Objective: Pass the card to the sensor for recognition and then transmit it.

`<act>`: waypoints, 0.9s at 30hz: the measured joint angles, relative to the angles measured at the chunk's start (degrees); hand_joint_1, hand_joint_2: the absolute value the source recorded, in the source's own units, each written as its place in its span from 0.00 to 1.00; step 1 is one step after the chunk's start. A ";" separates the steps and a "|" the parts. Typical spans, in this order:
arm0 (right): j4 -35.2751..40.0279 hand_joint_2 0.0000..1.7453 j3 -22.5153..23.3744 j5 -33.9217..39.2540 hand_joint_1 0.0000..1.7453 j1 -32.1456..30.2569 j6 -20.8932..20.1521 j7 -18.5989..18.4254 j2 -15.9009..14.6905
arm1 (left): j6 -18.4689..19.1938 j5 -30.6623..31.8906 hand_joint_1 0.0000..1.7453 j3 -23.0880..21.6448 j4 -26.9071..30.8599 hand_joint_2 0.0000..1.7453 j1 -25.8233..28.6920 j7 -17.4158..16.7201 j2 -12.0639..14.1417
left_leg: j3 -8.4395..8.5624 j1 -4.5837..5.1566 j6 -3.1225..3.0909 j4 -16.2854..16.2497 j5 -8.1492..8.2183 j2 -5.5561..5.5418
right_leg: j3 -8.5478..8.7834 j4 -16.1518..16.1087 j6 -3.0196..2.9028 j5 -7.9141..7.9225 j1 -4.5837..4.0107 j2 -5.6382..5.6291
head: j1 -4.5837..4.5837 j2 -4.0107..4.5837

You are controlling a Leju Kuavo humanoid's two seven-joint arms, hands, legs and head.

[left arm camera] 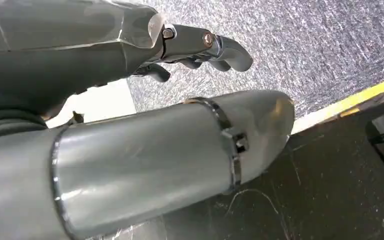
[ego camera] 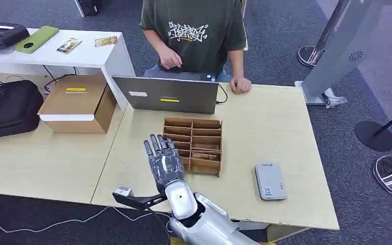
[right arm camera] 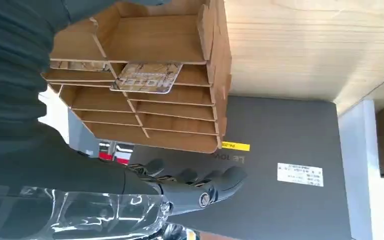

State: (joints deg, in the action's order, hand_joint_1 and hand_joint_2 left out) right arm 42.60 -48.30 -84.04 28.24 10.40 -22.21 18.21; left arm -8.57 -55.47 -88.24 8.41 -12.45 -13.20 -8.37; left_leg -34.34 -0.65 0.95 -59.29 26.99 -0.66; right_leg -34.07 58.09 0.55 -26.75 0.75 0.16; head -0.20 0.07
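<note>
One wooden slotted rack [ego camera: 193,145] on table; two cards [right arm camera: 147,77] in it. One grey sensor pad [ego camera: 270,181]. One laptop [ego camera: 166,94]. One cardboard box [ego camera: 77,103]. One black bag [ego camera: 7,108]. Two cards [ego camera: 69,45] on one white side table [ego camera: 109,58]. One green phone [ego camera: 36,39]. One person [ego camera: 194,30].

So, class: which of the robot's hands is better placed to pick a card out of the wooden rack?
The right hand: it hovers open beside the wooden rack holding the cards. The left hand hangs over carpet.
</note>
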 joint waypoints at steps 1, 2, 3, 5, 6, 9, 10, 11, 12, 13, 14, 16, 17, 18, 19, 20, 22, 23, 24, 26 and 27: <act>-0.24 1.00 0.32 -0.11 0.00 0.03 0.26 -0.30 0.00 | 0.00 0.46 0.00 0.00 0.00 0.00 0.00 0.00 0.00 | 0.00 0.00 0.00 0.00 0.00 0.00 | 0.00 0.00 0.00 0.00 0.00 0.00 | 0.00 0.00; -0.55 1.00 0.70 -0.29 0.00 0.06 0.61 -0.61 0.00 | 0.02 0.83 0.00 0.00 0.00 0.00 -0.02 -0.09 0.00 | 0.00 0.00 0.00 0.00 0.00 0.00 | 0.00 0.00 0.00 0.00 0.00 0.00 | 0.00 0.00; -0.96 1.00 1.30 -0.56 0.00 0.09 1.07 -1.11 0.00 | 0.13 1.18 0.00 0.00 0.00 0.00 -0.03 -0.20 0.00 | 0.00 0.00 0.00 0.00 0.00 0.00 | 0.00 0.00 0.00 0.00 0.00 0.00 | 0.00 0.00; -1.75 1.00 2.54 -1.05 0.00 0.15 1.58 -1.58 0.00 | 0.17 1.59 0.00 0.00 0.00 0.00 -0.03 -0.28 0.00 | 0.00 0.00 0.00 0.00 0.00 0.00 | 0.00 0.00 0.00 0.00 0.00 0.00 | 0.02 0.00; -2.08 1.00 3.19 -1.07 0.00 0.16 1.84 -1.79 0.00 | 0.24 1.79 0.00 0.00 0.00 0.00 -0.03 -0.28 0.00 | 0.00 0.00 0.00 0.00 0.00 0.00 | 0.00 0.00 0.00 0.01 0.00 0.00 | 0.02 0.00; -2.73 1.00 4.96 -1.07 0.00 0.15 2.19 -2.01 0.00 | 0.44 2.05 0.00 0.00 0.00 0.00 -0.03 -0.37 0.00 | 0.01 0.00 0.00 -0.01 0.00 0.00 | 0.00 0.00 0.00 0.01 0.00 -0.01 | 0.02 0.00; -2.82 1.00 5.60 -1.07 0.00 0.09 2.10 -2.06 0.00 | 0.50 2.23 0.00 0.00 0.00 0.00 -0.03 -0.48 0.00 | 0.00 0.00 0.00 -0.01 0.00 0.00 | 0.00 0.00 0.00 0.01 0.00 -0.01 | 0.02 0.00; -2.82 1.00 6.27 -1.07 0.00 0.04 1.92 -2.08 0.00 | 0.59 2.36 0.00 0.00 0.00 0.00 -0.03 -0.55 0.00 | 0.01 0.00 0.00 -0.01 0.00 0.00 | 0.00 0.00 0.00 0.01 0.00 -0.01 | 0.02 0.00; -2.84 1.00 6.78 -1.07 0.00 0.00 1.73 -2.23 0.00 | 0.63 2.43 0.00 0.00 0.00 0.00 -0.04 -0.61 -0.02 | 0.01 0.00 0.00 -0.01 0.00 0.00 | 0.00 0.00 0.00 0.01 0.00 -0.01 | 0.02 0.00; -2.84 1.00 7.52 -1.09 0.00 -0.07 1.58 -2.38 0.00 | 0.63 2.45 0.00 0.00 0.00 0.00 -0.03 -0.68 -0.02 | 0.00 0.00 0.00 -0.01 0.00 0.00 | 0.00 0.00 0.00 0.01 0.00 -0.01 | 0.02 0.00; -2.84 1.00 8.02 -1.16 0.00 -0.13 1.55 -2.41 0.00 | 0.66 2.45 0.00 0.00 0.00 0.00 -0.03 -0.79 -0.02 | 0.00 0.00 0.00 -0.01 0.00 0.00 | 0.00 0.00 0.00 0.01 0.00 -0.01 | 0.02 0.00; -2.82 1.00 9.20 -1.36 0.00 -0.34 1.49 -2.58 0.02 | 0.61 2.36 0.00 0.00 0.00 0.00 -0.04 -1.03 -0.02 | 0.00 0.00 0.00 -0.01 0.00 0.00 | -0.01 0.00 0.00 0.01 0.00 -0.01 | 0.02 0.00; -2.82 1.00 9.42 -1.38 0.00 -0.39 1.49 -2.60 0.02 | 0.59 2.32 0.00 0.00 0.00 0.00 -0.04 -1.03 -0.02 | 0.00 0.00 0.00 -0.01 0.00 0.00 | 0.00 0.00 0.00 0.01 0.00 -0.01 | 0.02 0.00; -2.82 1.00 9.42 -1.38 0.00 -0.39 1.49 -2.60 0.02 | 0.59 2.32 0.00 0.00 0.00 0.00 -0.04 -1.03 -0.02 | 0.00 0.00 0.00 -0.01 0.00 0.00 | 0.00 0.00 0.00 0.01 0.00 -0.01 | 0.02 0.00; -2.82 1.00 9.42 -1.38 0.00 -0.39 1.49 -2.60 0.02 | 0.59 2.32 0.00 0.00 0.00 0.00 -0.04 -1.03 -0.02 | 0.00 0.00 0.00 -0.01 0.00 0.00 | 0.00 0.00 0.00 0.01 0.00 -0.01 | 0.02 0.00; -2.82 1.00 9.50 -1.38 0.00 -0.40 1.49 -2.62 0.02 | 0.59 2.32 0.00 0.00 0.00 0.00 -0.04 -1.03 -0.02 | 0.00 0.00 0.00 -0.01 0.00 0.00 | 0.00 0.00 0.00 0.01 0.00 -0.01 | 0.02 0.00; -2.77 1.00 10.17 -1.51 0.00 -0.52 1.49 -2.80 0.02 | 0.50 2.25 0.00 0.00 0.00 0.00 -0.02 -1.03 -0.02 | 0.00 0.00 0.00 -0.01 0.00 -0.01 | -0.01 0.00 0.00 0.01 0.00 0.00 | 0.02 0.00; -2.58 1.00 10.80 -1.84 0.00 -0.66 1.40 -2.91 0.02 | 0.31 2.14 0.00 0.00 0.00 0.00 0.01 -1.03 -0.02 | 0.00 0.00 0.00 -0.01 0.00 0.00 | 0.00 0.00 0.00 0.01 0.00 -0.01 | 0.02 0.00; -1.31 1.00 12.17 -2.03 0.00 -1.08 0.94 -2.93 0.00 | -0.20 1.79 0.00 0.00 0.00 0.00 0.03 -1.03 -0.02 | 0.00 0.00 0.00 -0.01 0.00 0.00 | -0.01 0.00 0.00 0.01 0.00 -0.03 | 0.02 0.00; -0.52 1.00 12.76 -2.03 0.00 -1.29 0.64 -2.93 0.00 | -0.33 1.66 0.00 0.00 0.00 0.00 0.08 -1.01 -0.02 | 0.00 0.00 0.00 -0.01 0.00 0.00 | -0.01 0.00 0.00 0.01 0.00 -0.02 | 0.02 0.00; -0.19 1.00 12.98 -2.03 0.00 -1.37 0.55 -2.95 0.00 | -0.37 1.66 0.00 0.00 0.00 0.00 0.10 -1.01 -0.02 | 0.00 0.00 0.00 -0.01 0.00 0.00 | -0.02 0.00 0.00 0.01 0.00 -0.02 | 0.04 0.00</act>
State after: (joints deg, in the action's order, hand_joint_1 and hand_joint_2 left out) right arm 42.40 -35.32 -86.07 26.87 10.95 -25.16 18.21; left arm -8.94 -53.81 -88.24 8.41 -12.35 -14.21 -8.39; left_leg -34.34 -0.65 0.95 -59.29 26.99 -0.66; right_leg -34.09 58.09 0.56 -26.74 0.75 0.13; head -0.15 0.07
